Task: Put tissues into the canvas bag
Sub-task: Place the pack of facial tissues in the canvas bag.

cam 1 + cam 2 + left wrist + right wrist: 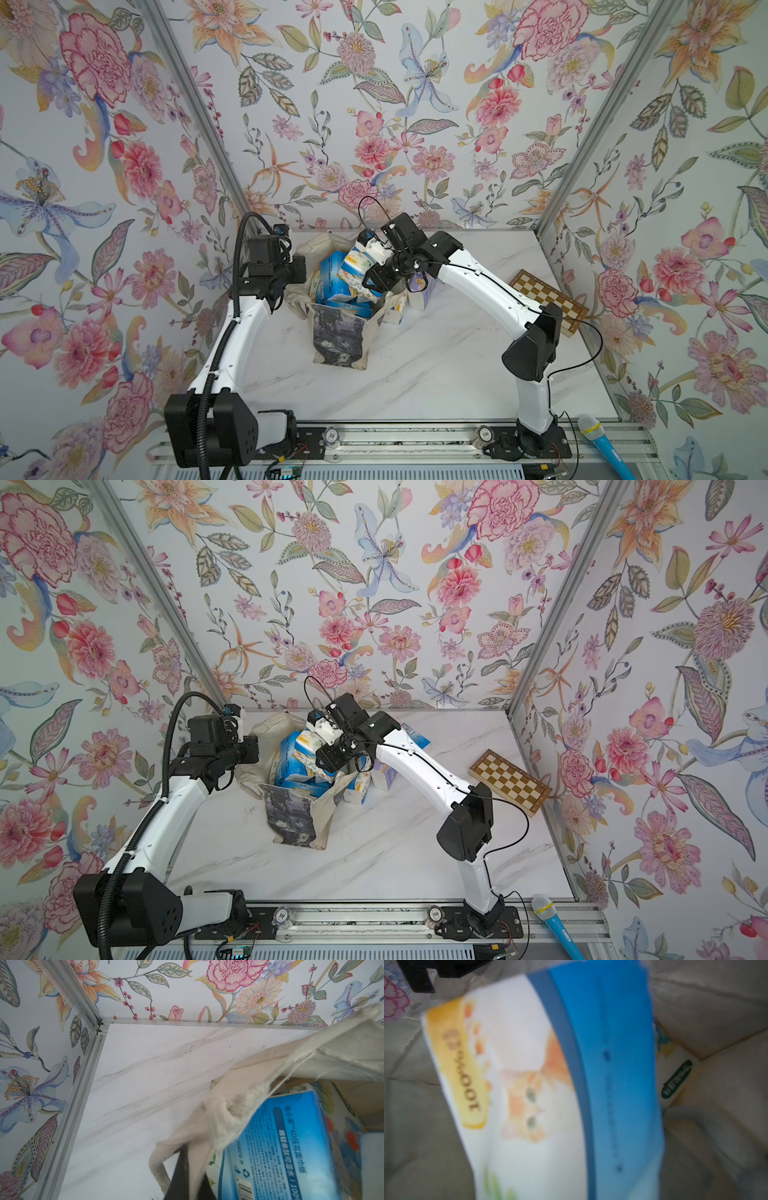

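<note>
The cream canvas bag stands on the left part of the table with its mouth facing up, and several blue-and-white tissues are inside. My left gripper is shut on the bag's rim fabric, holding the mouth up. My right gripper is part open around a tissue pack with a cat picture over the bag's mouth. Its jaws are hidden in the right wrist view.
A lavender pack and another pack stand on the table right of the bag. A wooden chessboard leans at the right wall. A blue microphone lies front right.
</note>
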Robot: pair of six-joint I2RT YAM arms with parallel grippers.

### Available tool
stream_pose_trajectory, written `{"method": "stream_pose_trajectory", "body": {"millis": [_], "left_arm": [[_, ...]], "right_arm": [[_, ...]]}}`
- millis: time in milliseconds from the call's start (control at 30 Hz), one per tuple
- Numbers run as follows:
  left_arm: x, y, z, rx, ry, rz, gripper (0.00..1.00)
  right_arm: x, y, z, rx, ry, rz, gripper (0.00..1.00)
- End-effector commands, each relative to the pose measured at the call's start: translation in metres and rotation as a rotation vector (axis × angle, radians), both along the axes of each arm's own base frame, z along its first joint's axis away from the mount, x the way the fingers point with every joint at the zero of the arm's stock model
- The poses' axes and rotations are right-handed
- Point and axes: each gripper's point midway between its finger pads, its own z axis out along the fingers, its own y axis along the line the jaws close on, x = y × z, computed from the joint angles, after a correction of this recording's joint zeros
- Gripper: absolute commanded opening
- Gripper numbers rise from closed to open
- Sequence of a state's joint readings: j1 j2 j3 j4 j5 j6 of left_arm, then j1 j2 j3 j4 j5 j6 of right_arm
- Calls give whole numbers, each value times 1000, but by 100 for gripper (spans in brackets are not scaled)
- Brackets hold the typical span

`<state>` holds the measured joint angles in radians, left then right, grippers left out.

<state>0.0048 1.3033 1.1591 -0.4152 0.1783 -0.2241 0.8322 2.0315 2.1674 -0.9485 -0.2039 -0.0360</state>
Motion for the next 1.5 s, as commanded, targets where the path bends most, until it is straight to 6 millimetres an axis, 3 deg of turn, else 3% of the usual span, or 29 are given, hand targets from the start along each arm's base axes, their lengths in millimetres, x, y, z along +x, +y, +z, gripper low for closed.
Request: {"method": "stream_pose_trajectory", "body": {"millis": [0, 300, 467, 600, 700, 900, 1067, 1200, 1267, 1467], "left_arm": [[8, 2, 13, 4, -35, -4, 0], [6, 3, 11, 14, -30, -1, 0], [4, 6, 9, 23, -24, 6, 0], [3, 6, 9, 24, -25, 7, 0], [2, 6, 9, 22, -27, 8, 0], [2, 7, 10, 21, -30, 9, 0], [1, 7, 11, 21, -32, 9, 0], [1, 7, 12, 21, -33, 9, 0], [1, 7, 12, 19, -31, 11, 0], [1, 7, 11, 17, -32, 11, 0]], "right_arm": [[12, -14, -4, -146, -86, -92, 53], [53, -29, -11, -472, -418, -255, 54], [69, -43, 3, -492, -478, -351, 51], [73, -42, 20, -468, -532, -376, 51], [64, -26, 20, -429, -521, -308, 53], [35, 8, 1, -395, -463, -130, 65], [23, 16, 0, -364, -433, -62, 85], [-3, 30, 29, -121, -268, 30, 99], [-12, 31, 51, 5, -199, 57, 100], [-9, 12, 119, 285, -147, 41, 99]]}}
